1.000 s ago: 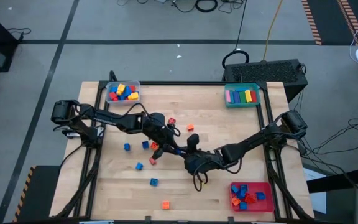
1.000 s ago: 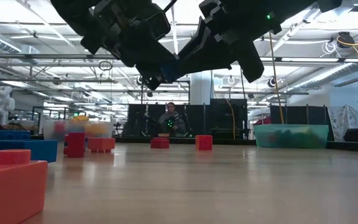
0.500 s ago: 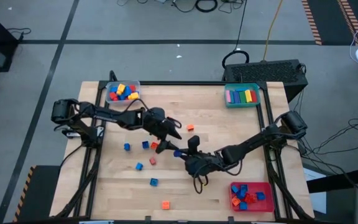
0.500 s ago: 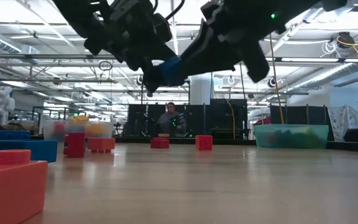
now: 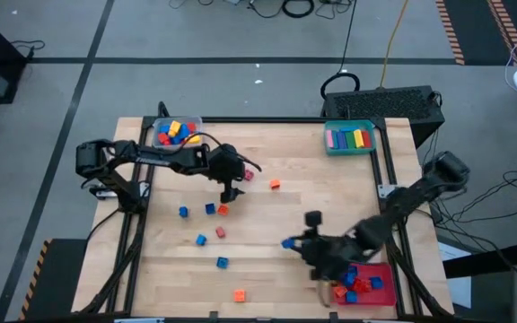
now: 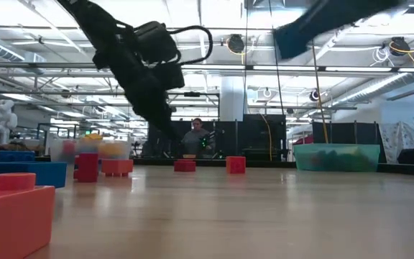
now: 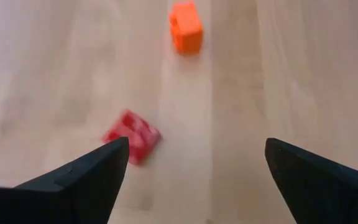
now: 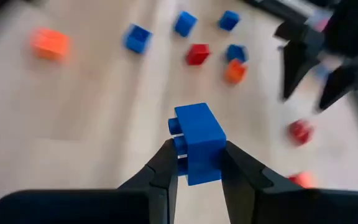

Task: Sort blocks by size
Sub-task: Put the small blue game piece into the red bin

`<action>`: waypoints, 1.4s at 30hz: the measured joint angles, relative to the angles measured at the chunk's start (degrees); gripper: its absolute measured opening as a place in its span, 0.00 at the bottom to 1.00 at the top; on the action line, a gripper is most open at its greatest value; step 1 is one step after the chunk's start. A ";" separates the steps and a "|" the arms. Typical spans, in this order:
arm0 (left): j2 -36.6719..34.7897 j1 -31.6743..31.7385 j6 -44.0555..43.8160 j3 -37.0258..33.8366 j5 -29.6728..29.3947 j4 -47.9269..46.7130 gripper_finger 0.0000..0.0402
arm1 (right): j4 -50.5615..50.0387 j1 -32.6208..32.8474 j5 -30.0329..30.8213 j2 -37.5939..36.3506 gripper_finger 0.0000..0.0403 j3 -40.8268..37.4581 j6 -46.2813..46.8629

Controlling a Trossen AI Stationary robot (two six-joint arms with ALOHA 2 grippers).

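Now the right end effector grips the blue block alone — the left end effector has opened, empty, over the table; handover probably done, red tray next.

Left gripper hangs center-left over scattered blocks. Right gripper holds a blue block lower center, beside the red tray.

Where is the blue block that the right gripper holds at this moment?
In the high view the blue block sits clamped in the right gripper, raised above the table's right front part, just beside the red tray.
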 joint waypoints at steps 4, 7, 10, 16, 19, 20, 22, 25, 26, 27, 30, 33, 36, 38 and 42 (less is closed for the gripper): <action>1.20 -0.01 4.81 0.01 -2.13 3.03 0.94 | -5.96 5.68 -4.70 -5.87 0.19 0.00 16.63; 3.19 -0.11 3.81 -0.02 -4.32 5.96 0.94 | -9.14 9.54 -7.97 -8.43 0.19 0.00 27.72; 6.08 -0.09 -0.64 0.00 -7.19 8.54 0.94 | -13.20 12.93 -11.38 -9.62 0.19 0.00 39.06; 10.77 -0.10 -9.92 -0.02 -16.23 10.56 0.94 | -24.48 18.44 -17.14 -9.14 0.19 0.00 60.73; 11.96 -0.07 -14.40 -0.02 -18.40 10.76 0.94 | -26.64 20.42 -18.89 -8.40 0.19 0.00 66.60; 12.27 -0.07 -15.27 -0.02 -18.67 10.78 0.94 | -26.65 20.94 -19.19 -8.21 0.19 0.00 67.45; 12.91 -0.10 -16.21 -0.02 -19.18 11.34 0.94 | -26.57 21.89 -19.26 -7.71 0.19 0.00 69.17; 13.78 -0.11 -17.43 0.00 -19.30 12.88 0.91 | -25.29 23.30 -20.32 -7.39 0.19 0.00 72.21; 13.95 -0.13 -17.83 0.00 -19.26 13.40 0.89 | -24.87 23.74 -20.96 -7.36 0.19 0.00 73.43; 14.12 -0.13 -18.45 0.00 -19.10 13.88 0.88 | -24.58 24.21 -21.46 -7.30 0.19 0.00 74.59; 14.30 -0.23 -18.57 -0.01 -18.75 15.05 0.82 | -23.09 25.49 -22.24 -7.26 0.19 0.00 77.90; 14.36 -0.24 -18.31 -0.02 -18.62 15.61 0.75 | -23.32 26.34 -22.34 -7.07 0.19 0.00 82.11; 14.84 -0.22 -17.10 -0.02 -18.61 16.34 0.67 | -23.39 26.46 -22.54 -6.15 0.21 0.00 88.67; 15.06 -0.26 -17.06 -0.02 -18.30 16.95 0.62 | -23.62 26.46 -24.10 -5.29 0.24 0.00 91.66; 16.17 -0.26 -17.06 0.00 -17.02 18.71 0.51 | -23.70 26.47 -28.92 -2.33 0.34 0.00 95.64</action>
